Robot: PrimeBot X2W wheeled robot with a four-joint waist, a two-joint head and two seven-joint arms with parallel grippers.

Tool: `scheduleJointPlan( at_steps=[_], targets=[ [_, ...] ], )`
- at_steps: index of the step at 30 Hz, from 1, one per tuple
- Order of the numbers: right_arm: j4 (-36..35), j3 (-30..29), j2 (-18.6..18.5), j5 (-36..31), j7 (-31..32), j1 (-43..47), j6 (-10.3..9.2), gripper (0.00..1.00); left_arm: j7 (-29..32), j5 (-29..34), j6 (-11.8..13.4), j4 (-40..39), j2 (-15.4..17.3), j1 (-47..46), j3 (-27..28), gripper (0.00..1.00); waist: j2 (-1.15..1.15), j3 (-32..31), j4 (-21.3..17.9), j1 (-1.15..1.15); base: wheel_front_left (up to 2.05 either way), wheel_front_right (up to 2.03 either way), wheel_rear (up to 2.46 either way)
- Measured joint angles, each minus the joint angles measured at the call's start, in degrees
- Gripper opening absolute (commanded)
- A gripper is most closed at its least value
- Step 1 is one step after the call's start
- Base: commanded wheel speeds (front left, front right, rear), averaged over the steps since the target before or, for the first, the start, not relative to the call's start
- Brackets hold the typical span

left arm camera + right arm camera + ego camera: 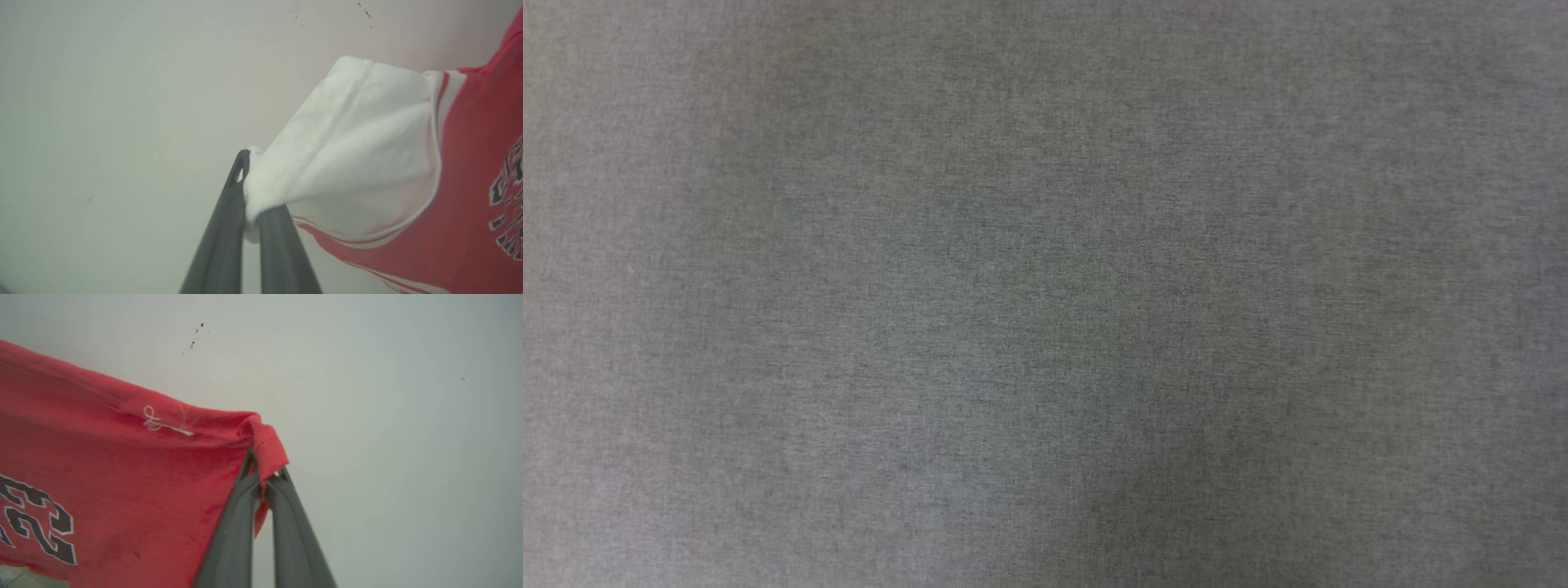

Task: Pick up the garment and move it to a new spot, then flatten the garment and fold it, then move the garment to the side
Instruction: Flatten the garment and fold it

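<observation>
Left tool [253,188] is clamped on the garment [470,183] at the cuff of its white sleeve [359,155]. Right tool [265,463] is clamped on the garment's red hem corner [269,445], near the small embroidered mark [163,422]. The shirt apparently hangs spread between them. It looks light, soft and floppy, so seamed edges and corners give the surest holds.

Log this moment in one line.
left hand: shut on white sleeve | right hand: shut on red hem corner | shirt: held by both hands
</observation>
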Motion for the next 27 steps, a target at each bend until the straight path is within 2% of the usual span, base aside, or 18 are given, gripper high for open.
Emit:
scheduleJointPlan(
  at_steps=[9,14,22,23,27],
  targets=[
    [5.1,5.7,2.2,3.9,-2.7,-0.5,0.00,0.00,-4.3,-0.7,-1.6,7.0,-2.6,-0.9,-0.8,0.00,0.00,2.7,1.3,0.00,0.00,0.00,0.00],
    [6.2,9.9,2.7,7.4,-3.9,4.3,0.00,0.00,-6.6,-1.2,-2.3,9.7,-4.0,2.5,-2.5,0.00,0.00,4.2,1.3,0.00,0.00,0.00,0.00],
    [4.5,15.6,2.4,13.7,-8.4,16.5,0.00,0.00,-10.7,-4.0,-2.7,10.1,-6.1,14.7,-3.2,0.00,0.00,3.9,0.9,0.00,0.00,0.00,0.00],
    [3.7,16.9,2.0,14.9,-9.9,20.1,0.00,0.00,-11.1,-4.5,-2.2,9.7,-5.8,18.8,-3.2,0.00,0.00,3.3,0.9,-0.01,0.00,0.00,0.00],
    [2.2,18.8,1.1,16.6,-11.5,26.2,0.00,0.00,-11.5,-5.8,-0.8,7.7,-5.0,25.9,-2.5,0.00,0.00,1.9,0.9,-0.01,0.00,0.00,0.00]
  ],
)
